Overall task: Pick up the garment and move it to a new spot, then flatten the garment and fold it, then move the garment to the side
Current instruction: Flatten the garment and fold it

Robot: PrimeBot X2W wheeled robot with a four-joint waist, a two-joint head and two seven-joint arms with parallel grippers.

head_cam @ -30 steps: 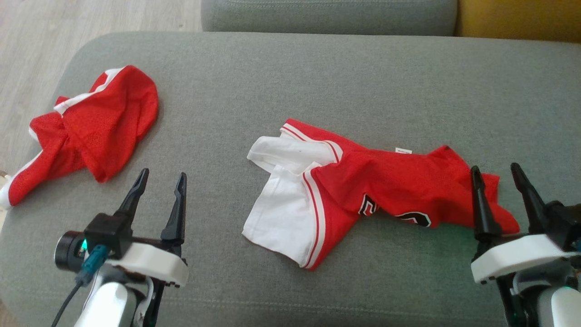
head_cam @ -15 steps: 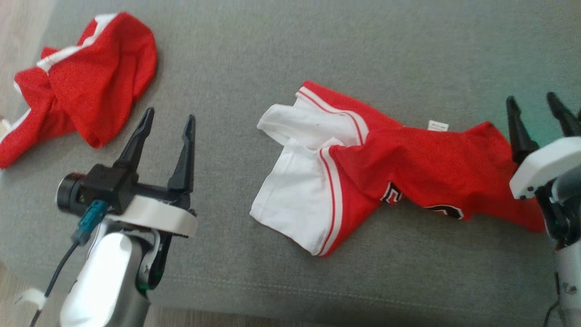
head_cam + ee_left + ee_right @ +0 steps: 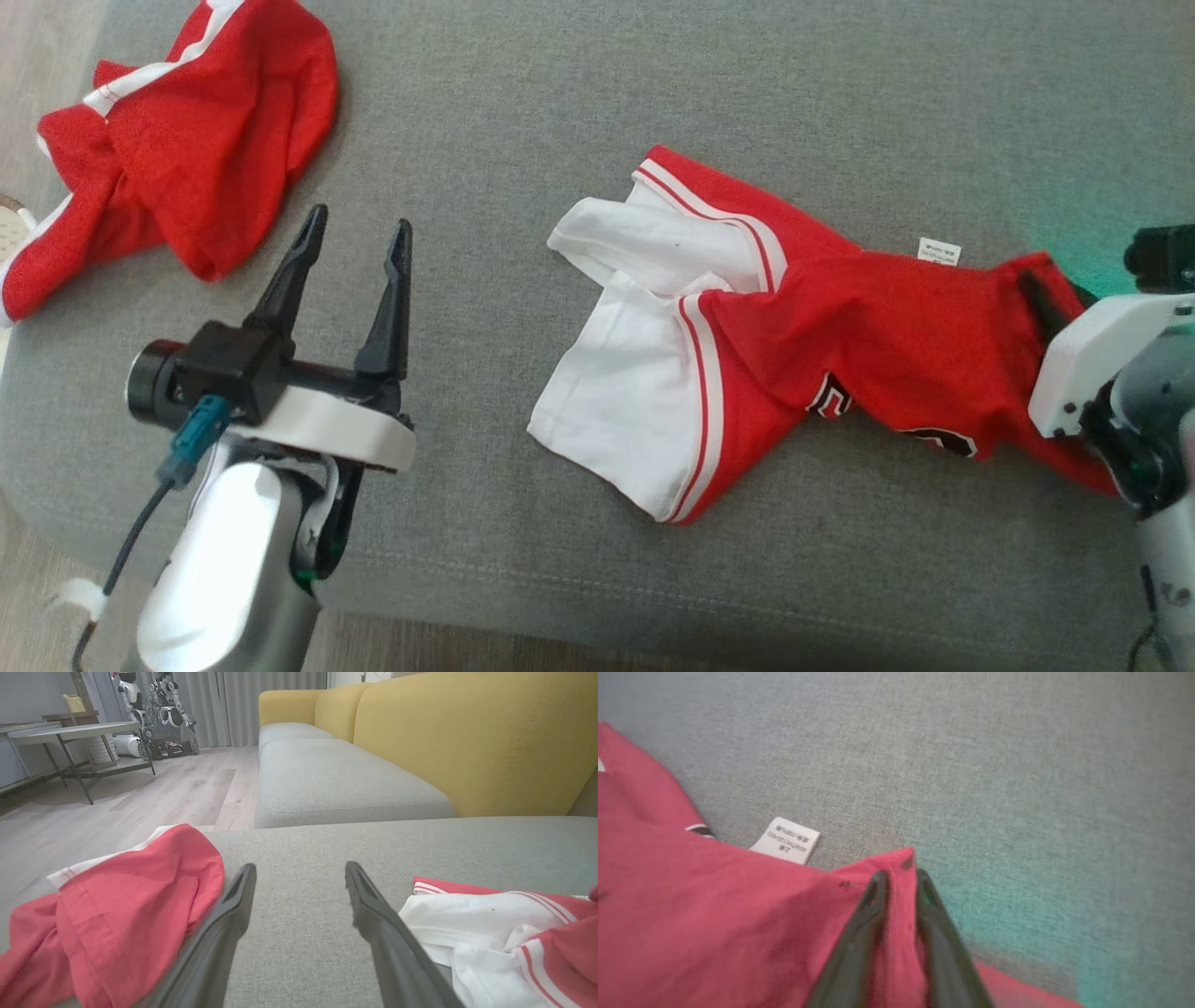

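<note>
The garment [image 3: 840, 345] is a red jersey with white panels and striped trim, lying crumpled across the grey cushion [image 3: 653, 84]. My right gripper [image 3: 1050, 294] sits at its right end. In the right wrist view the two fingers [image 3: 901, 875] are pinched together on a raised red corner of the garment [image 3: 714, 914], close to its white label [image 3: 787, 845]. My left gripper [image 3: 360, 217] hovers open over bare cushion, left of the garment's white part [image 3: 504, 924], with nothing between its fingers [image 3: 300, 868].
A second red garment with white trim [image 3: 196, 131] [image 3: 117, 914] lies bunched at the cushion's far left, just left of my left fingers. The cushion's front edge [image 3: 653, 607] runs along the bottom. Beyond are a yellow sofa back [image 3: 467, 742] and wooden floor [image 3: 140, 798].
The head camera has tipped down, shifting the whole picture. My right gripper has gone forward onto the garment's right corner and closed on it. The left gripper stays open.
</note>
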